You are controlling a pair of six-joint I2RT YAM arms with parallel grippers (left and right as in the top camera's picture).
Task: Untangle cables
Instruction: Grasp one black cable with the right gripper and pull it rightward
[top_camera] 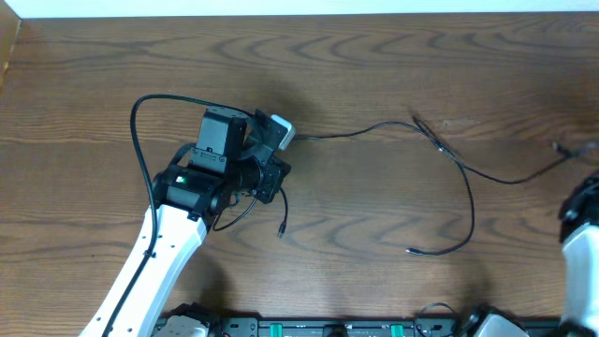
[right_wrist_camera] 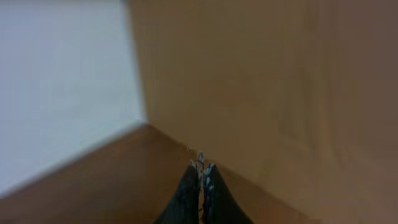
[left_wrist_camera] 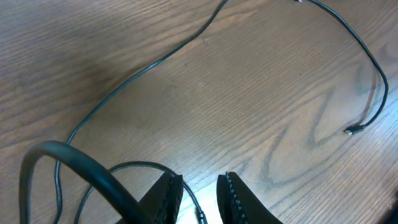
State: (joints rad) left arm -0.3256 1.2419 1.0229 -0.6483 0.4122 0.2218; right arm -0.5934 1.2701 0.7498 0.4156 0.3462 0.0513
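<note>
Although the thin black flexible cables lie mostly spread out on the brown wood-grain table, two long runs still meet at one point, far and right of centre. The step in hand is therefore judged to be separating the remaining strands.

Cable positions:
- One long run starts beside the left gripper, passes right to the meeting point, then curves near to a small plug end.
- The other long run goes from the meeting point out to the right edge.
- A short black cord lies just near of the left gripper.

Left gripper: the jaws are narrowly parted, high over the table. A thin cord lies on the table well below them and is not clamped. The thick black arm cable loops beside it and is not a task item.

Right gripper: the fingers are drawn together. The view is blurred. A small pale item at the tips may be a plug end, but whether anything is held cannot be determined.

Next move, as judged: draw the right gripper right, away from the meeting point, then open it.

Containers: none in view. The cables rest directly on the table.
</note>
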